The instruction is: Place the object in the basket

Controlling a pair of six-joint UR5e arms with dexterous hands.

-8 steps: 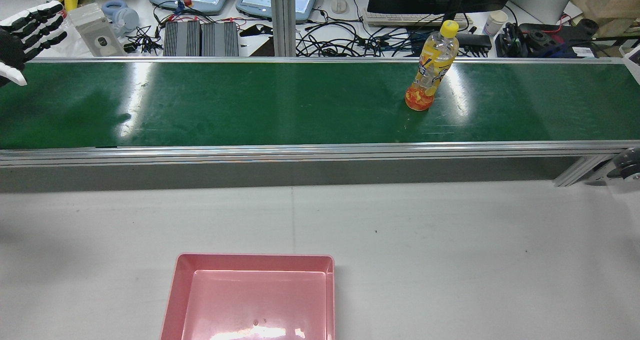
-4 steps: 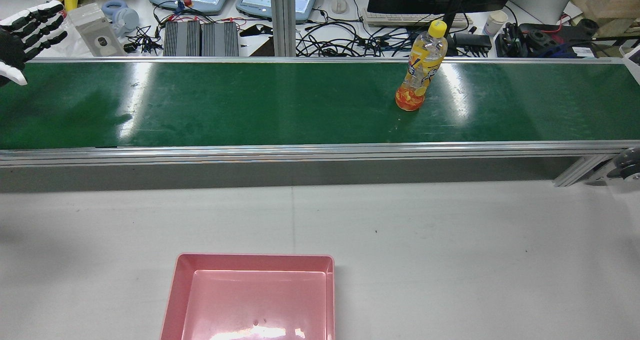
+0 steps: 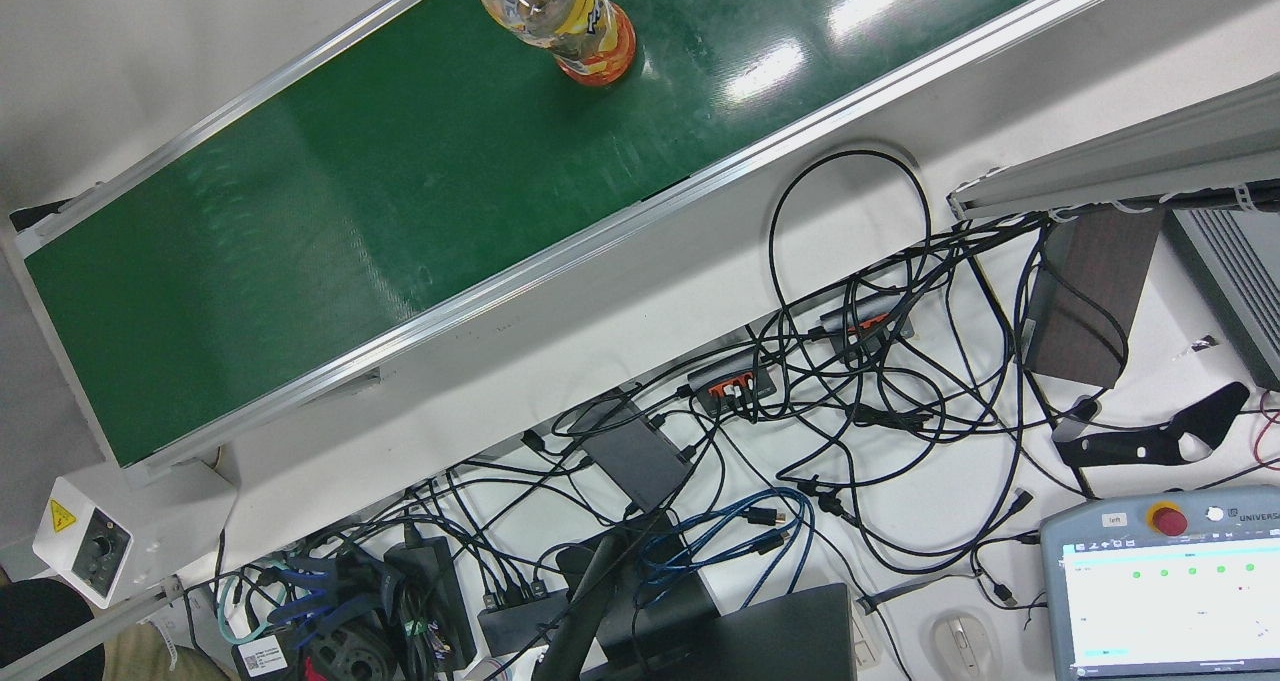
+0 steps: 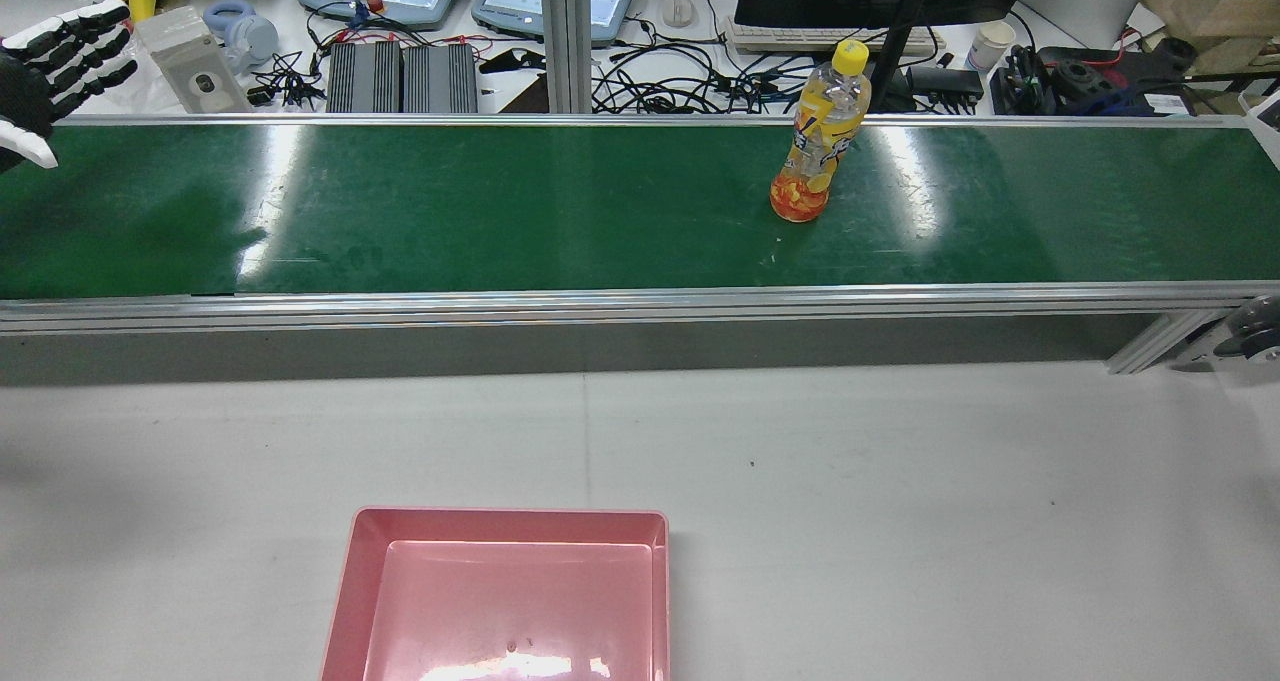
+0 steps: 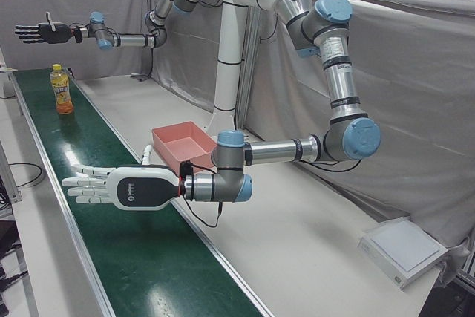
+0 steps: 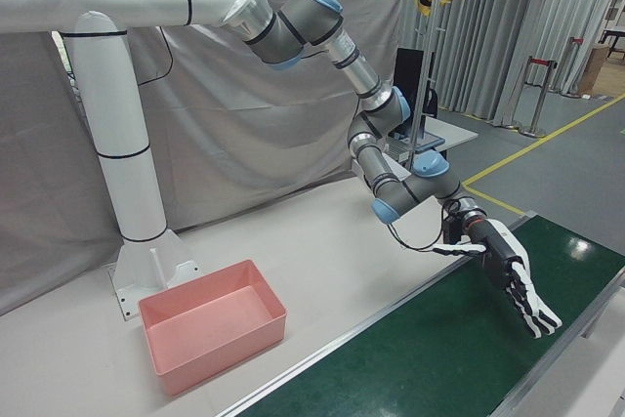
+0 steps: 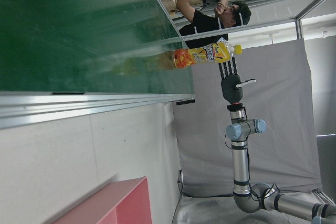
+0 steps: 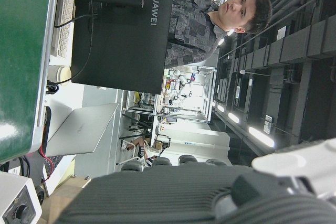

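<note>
Evidently, the clear plastic bottle with the yellow cap and orange-yellow label (image 4: pixel 815 151) is stood upright on the long green conveyor belt (image 4: pixel 500 211), about midway across the belt's width and somewhat toward its right-arm half. It is judged to be set there so that the belt can bring it along to a waiting hand.

The left hand (image 4: pixel 45 66) is held over the belt's left end, above the operator-side edge, with its fingers spread flat and nothing gripped. This is read as a ready posture for a side grasp on the bottle's body. The right hand (image 5: pixel 37 33) is kept raised beyond the belt's other end, likewise spread and empty, apparently parked out of the way.

The bottle is seen well apart from the left hand, with most of the belt's length between them, and nothing is touched by either hand.

The shallow pink plastic basket (image 4: pixel 505 513) is left empty on the white worktop (image 4: pixel 900 511) on the robot's side of the belt, nearer the left arm's half, presumably within that arm's reach
</note>
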